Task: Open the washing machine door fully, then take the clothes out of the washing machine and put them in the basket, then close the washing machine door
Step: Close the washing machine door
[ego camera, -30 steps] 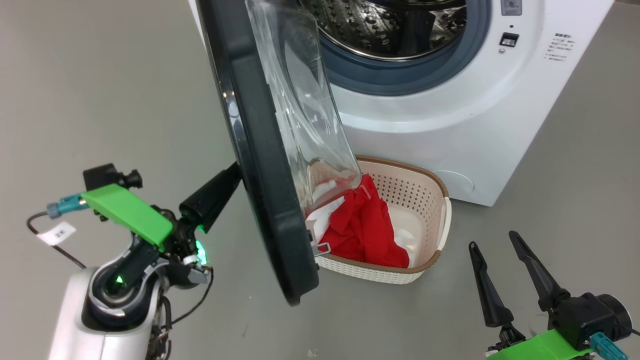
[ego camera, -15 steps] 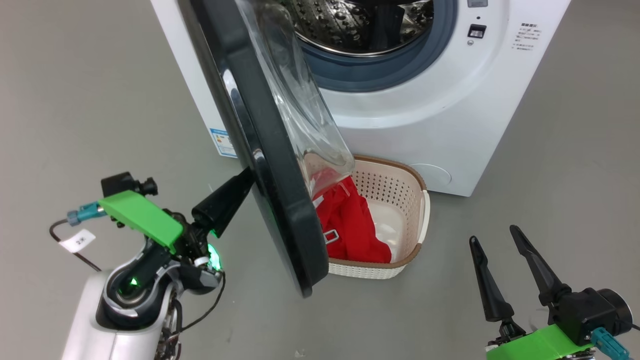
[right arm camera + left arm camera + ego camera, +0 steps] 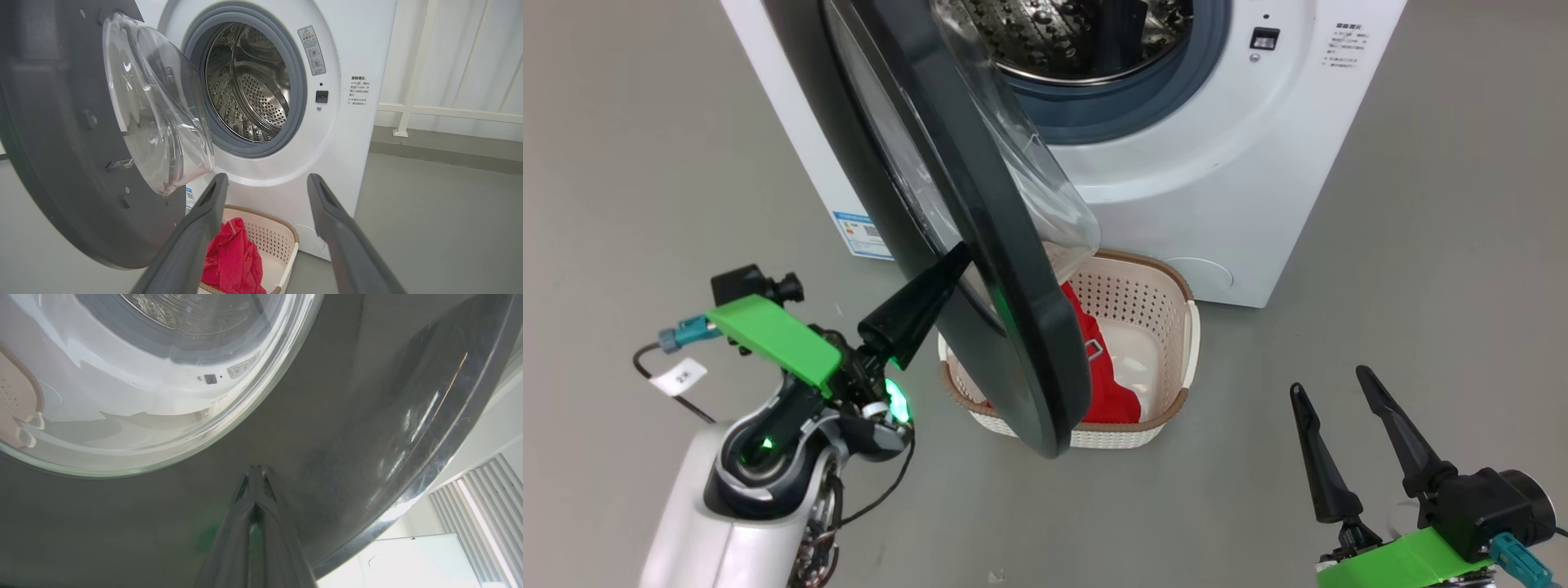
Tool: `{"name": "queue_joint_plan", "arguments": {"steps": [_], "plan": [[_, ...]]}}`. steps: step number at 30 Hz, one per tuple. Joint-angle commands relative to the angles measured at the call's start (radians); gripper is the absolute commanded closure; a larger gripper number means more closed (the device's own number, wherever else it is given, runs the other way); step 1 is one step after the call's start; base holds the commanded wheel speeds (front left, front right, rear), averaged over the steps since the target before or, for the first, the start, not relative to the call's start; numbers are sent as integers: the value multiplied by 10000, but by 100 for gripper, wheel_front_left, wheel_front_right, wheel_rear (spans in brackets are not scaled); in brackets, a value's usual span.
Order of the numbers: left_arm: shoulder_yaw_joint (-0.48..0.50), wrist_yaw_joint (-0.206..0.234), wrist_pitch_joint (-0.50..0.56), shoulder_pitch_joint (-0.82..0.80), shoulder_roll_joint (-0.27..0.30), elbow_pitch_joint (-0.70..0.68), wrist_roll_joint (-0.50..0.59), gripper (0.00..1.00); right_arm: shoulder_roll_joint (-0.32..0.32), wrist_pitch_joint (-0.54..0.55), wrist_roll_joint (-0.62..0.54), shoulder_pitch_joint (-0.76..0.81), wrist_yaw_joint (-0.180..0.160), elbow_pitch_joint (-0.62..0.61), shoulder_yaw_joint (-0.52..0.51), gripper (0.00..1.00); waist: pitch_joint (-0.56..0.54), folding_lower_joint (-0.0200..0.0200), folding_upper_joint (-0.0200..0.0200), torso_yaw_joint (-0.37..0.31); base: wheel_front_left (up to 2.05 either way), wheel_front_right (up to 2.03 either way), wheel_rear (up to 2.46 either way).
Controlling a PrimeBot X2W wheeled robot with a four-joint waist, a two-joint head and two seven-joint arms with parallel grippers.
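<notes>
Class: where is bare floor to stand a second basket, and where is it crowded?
The grey floor is bare right of the white front-loading washing machine, left of it, and between the cream perforated plastic basket and the open right gripper. Crowded: the round glossy black door overhangs the basket, the shut left gripper against it.

Soft even light, glare streaks on the door (image 3: 412,424), blown-out blinds (image 3: 478,514), and left fingers (image 3: 229,543) blurred up close
</notes>
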Motion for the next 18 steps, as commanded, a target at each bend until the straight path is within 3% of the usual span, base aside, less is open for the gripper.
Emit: {"name": "queue_joint_plan", "arguments": {"steps": [1,18], "plan": [[95,-157,-21,-454,147,-174,-218,100,-110,-91,7,-429,62,-256,234,0,34,0,-1,-99,0,0,0],[-359,-938,-783,-1336,147,1045,-463,100,-110,-91,66,-587,62,-269,170,0,324,0,-1,-860,0,0,0]]}}
